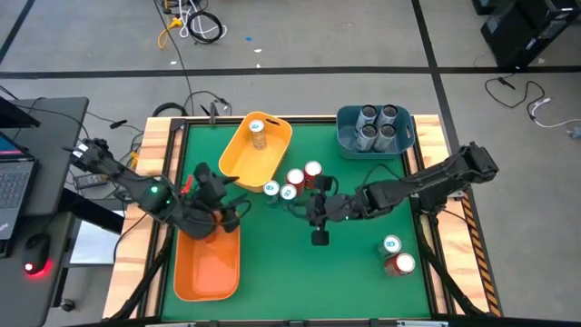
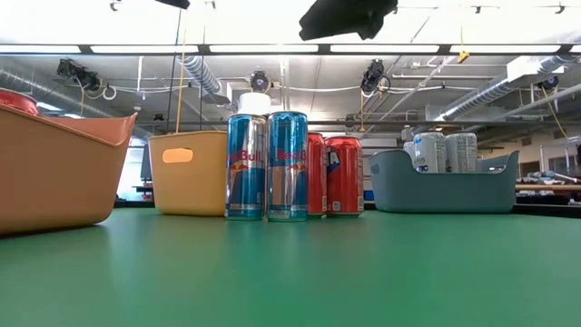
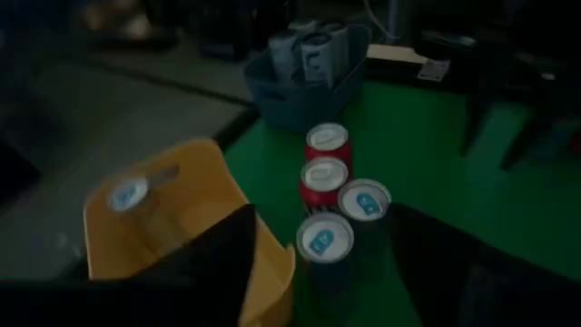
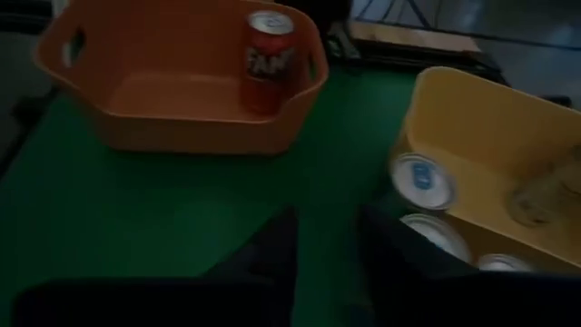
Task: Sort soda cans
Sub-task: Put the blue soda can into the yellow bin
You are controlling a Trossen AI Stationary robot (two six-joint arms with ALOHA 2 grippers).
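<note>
The right tool (image 1: 295,207), fingers parted and gripping nothing, is nearing the four clustered cans (image 1: 292,181) mid-surface beside the yellow bin (image 1: 238,165); being packed together, neighbours risk toppling. The left tool (image 1: 238,214), parted too, is moving above the orange bin (image 1: 182,283)

On my overhead feed: green table mat (image 1: 363,263) with wooden edging; yellow bin (image 1: 270,156) at the far middle; blue bin (image 1: 404,143) at the far right; orange bin (image 1: 207,268) at the near left. Off the table I see a laptop (image 1: 11,186), red-lit mouse (image 1: 34,266), and floor cables (image 1: 192,23).
</note>
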